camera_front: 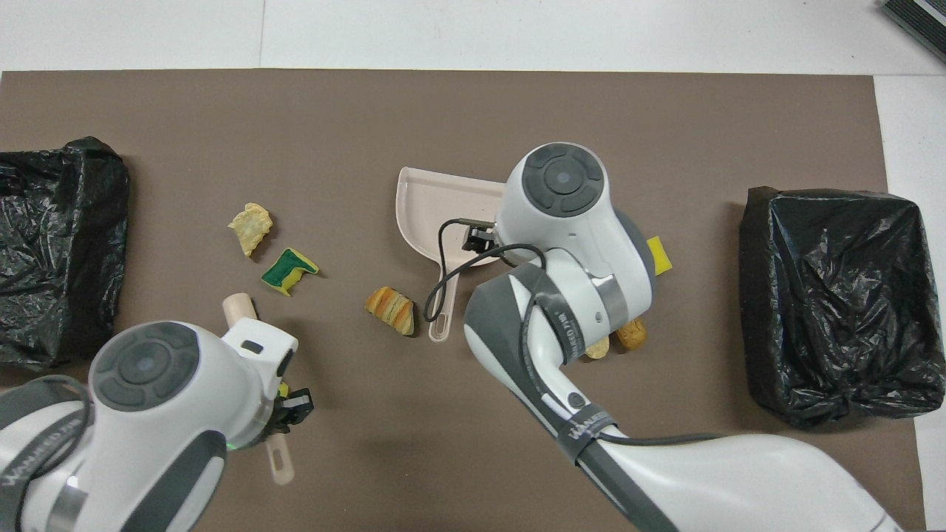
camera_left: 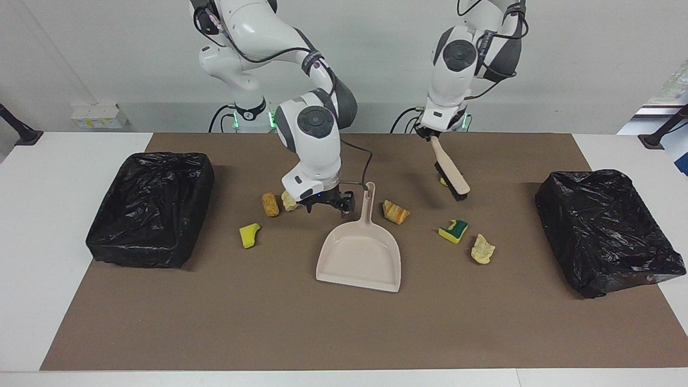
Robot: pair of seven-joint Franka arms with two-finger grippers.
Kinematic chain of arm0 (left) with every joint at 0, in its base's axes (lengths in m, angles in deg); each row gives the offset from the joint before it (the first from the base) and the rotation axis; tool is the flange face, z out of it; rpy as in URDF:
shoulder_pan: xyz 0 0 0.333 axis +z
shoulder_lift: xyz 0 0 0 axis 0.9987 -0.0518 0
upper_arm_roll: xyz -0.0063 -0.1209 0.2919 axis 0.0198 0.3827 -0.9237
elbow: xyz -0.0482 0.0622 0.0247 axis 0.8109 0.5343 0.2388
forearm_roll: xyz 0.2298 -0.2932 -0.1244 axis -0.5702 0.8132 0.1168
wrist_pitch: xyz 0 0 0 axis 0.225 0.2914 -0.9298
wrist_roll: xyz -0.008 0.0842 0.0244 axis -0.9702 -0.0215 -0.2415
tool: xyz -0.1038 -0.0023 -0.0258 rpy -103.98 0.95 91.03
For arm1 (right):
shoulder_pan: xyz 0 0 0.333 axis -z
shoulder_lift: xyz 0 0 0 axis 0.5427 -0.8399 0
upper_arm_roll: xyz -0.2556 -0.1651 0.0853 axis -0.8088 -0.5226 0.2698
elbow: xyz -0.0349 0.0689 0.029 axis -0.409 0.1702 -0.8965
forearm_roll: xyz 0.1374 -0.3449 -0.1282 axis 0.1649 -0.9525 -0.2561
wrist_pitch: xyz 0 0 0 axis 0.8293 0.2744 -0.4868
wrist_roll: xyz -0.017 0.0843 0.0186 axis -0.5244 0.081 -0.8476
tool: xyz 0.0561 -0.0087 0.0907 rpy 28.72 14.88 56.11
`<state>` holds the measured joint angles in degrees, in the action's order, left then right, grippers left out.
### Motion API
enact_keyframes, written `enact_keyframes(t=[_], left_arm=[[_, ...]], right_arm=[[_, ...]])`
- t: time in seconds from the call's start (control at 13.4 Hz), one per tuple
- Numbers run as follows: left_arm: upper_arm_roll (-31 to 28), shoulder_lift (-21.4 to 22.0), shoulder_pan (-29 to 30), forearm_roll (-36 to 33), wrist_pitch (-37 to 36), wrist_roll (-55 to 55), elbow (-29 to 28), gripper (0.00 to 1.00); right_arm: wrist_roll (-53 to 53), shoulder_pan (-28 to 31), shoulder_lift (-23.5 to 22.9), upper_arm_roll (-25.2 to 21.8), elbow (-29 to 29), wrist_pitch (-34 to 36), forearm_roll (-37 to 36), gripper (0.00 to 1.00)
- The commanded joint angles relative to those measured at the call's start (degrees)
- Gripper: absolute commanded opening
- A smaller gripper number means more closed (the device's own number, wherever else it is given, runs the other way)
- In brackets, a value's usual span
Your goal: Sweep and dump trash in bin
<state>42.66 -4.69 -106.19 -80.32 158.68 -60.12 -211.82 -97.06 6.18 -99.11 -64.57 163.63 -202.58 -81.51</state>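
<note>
Two arms get ready: left end effector [camera_left: 431, 133] grips the brush [camera_left: 451, 173], while open right end effector [camera_left: 328, 204] must grab the dustpan [camera_left: 360, 258].

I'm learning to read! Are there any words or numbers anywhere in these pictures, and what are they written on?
Black band on the right arm: printed letters, too blurred to read.
Black band on the left arm: printed letters, too blurred to read.
Dustpan, brush, trash scraps, black bins: no writing visible.
</note>
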Motion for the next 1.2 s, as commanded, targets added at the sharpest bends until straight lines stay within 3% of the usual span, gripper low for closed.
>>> enact_keyframes(t=[0.0,0.22,0.37,0.52,0.9,1.12], left_arm=[[0.7,0.1,10.1,-0.1,1.2,1.6,-0.8,0.0],[0.7,0.1,15.2,-0.1,1.5,4.5,-1.4,0.0],[0.9,2.5,15.1,0.0,0.6,4.2,-4.3,0.0],[1.1,5.0,14.4,0.1,-0.4,3.6,-8.2,0.0],[1.2,5.7,7.5,3.6,2.9,-4.7,-14.6,0.0],[1.2,3.8,3.2,5.2,8.9,-13.6,-14.9,0.0]], right_arm=[[-6.5,-3.7,-3.1,-0.2,-1.9,-2.9,-0.3,1.0],[-8.4,-6.5,-3.9,-0.2,-2.2,-5.2,-1.7,1.0],[-8.4,-7.3,-3.6,-0.2,-1.9,-5.3,-3.0,0.9],[-8.4,-7.9,-3.5,-0.1,-1.4,-5.2,-3.1,0.81],[-7.6,-7.9,-2.0,0.0,1.6,-4.9,-3.0,0.78],[-6.5,-7.9,-1.4,0.1,2.4,-4.8,-3.0,0.42]])
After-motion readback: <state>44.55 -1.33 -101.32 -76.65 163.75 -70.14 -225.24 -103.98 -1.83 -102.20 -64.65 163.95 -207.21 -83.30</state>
